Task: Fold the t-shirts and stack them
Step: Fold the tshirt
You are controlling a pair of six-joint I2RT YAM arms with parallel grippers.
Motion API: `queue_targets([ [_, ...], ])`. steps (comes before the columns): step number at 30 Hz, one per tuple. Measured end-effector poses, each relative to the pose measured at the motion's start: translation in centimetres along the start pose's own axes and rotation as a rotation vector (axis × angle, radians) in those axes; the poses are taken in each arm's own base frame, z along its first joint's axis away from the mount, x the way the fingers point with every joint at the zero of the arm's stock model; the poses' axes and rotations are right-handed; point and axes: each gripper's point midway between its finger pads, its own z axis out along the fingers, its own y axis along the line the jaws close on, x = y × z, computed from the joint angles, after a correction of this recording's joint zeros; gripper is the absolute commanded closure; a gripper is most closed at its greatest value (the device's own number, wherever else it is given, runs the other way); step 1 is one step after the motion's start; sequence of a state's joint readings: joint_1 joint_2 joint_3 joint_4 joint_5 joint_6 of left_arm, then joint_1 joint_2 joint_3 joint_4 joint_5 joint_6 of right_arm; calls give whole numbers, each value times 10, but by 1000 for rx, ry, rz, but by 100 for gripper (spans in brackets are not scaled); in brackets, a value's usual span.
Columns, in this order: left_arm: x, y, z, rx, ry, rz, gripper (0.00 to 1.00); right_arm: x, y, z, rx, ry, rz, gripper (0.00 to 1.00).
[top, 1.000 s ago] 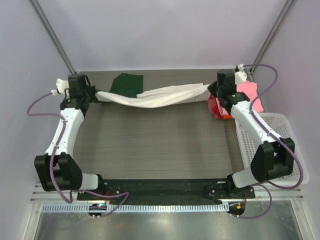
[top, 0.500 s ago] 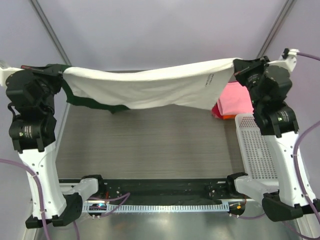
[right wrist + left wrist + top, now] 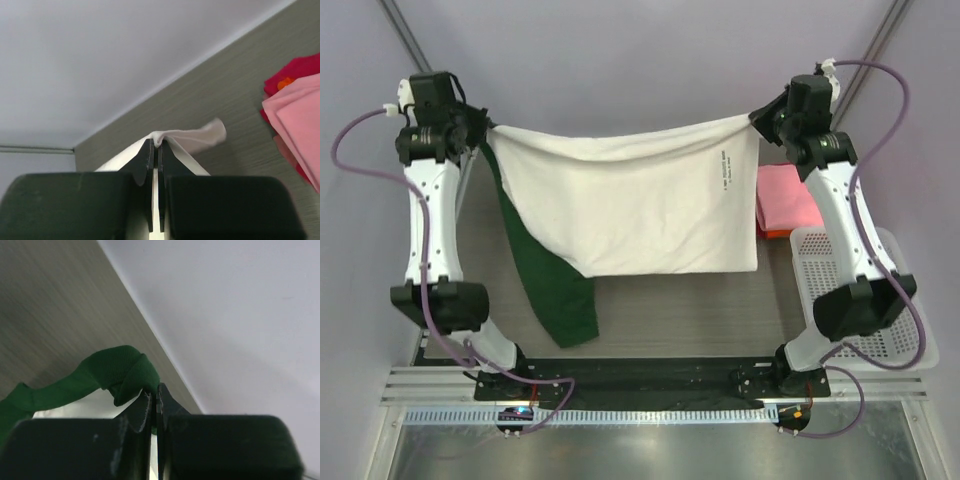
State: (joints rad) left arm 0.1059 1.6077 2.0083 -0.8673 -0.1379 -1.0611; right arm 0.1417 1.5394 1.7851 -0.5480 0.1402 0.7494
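Seemingly soft and light, the cream-white cloth t-shirt with dark green sleeves (image 3: 640,215) hung between the left pincer (image 3: 483,128) and right pincer (image 3: 758,118), both clenched on its upper corners.

A robotics lab test cell: pale panels (image 3: 640,60) enclose a wood-grain table (image 3: 680,310), where a cabled left arm (image 3: 425,220) and right arm (image 3: 845,215) are bolted to a black base plate (image 3: 650,372) beside aluminium rails (image 3: 420,385)
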Motion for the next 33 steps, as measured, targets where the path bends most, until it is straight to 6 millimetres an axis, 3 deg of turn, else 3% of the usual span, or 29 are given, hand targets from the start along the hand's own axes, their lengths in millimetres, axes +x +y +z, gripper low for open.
queue_targets([
  [3,-1,-22,31,19,42,-18,100,17,-14,40,33,117,22,99],
  [6,-20,-55,30,123,20,-74,100,-4,-2,61,-19,127,65,99],
  [12,-59,-102,10,351,-12,-222,100,-74,36,44,-193,40,141,99],
  [14,-64,-107,15,396,-17,-247,100,-84,43,40,-244,28,149,99],
  [16,-63,-104,28,419,-13,-263,100,-79,42,44,-260,47,155,99],
  [18,-51,-86,50,397,13,-268,100,-55,27,58,-249,99,163,99],
  [20,-30,-56,76,350,51,-271,100,-17,-2,77,-202,185,187,99],
  [22,1,-12,100,270,102,-268,99,31,-40,93,-136,273,220,99],
  [24,31,32,112,195,141,-259,98,81,-81,101,-60,356,249,99],
  [25,52,63,114,137,170,-254,98,103,-101,100,-20,396,263,99],
  [28,95,133,98,34,214,-242,99,167,-155,83,98,503,297,99],
  [30,113,168,77,-5,221,-237,99,192,-176,61,139,535,306,99],
  [33,126,200,44,-17,200,-229,99,205,-187,31,138,519,301,99],
])
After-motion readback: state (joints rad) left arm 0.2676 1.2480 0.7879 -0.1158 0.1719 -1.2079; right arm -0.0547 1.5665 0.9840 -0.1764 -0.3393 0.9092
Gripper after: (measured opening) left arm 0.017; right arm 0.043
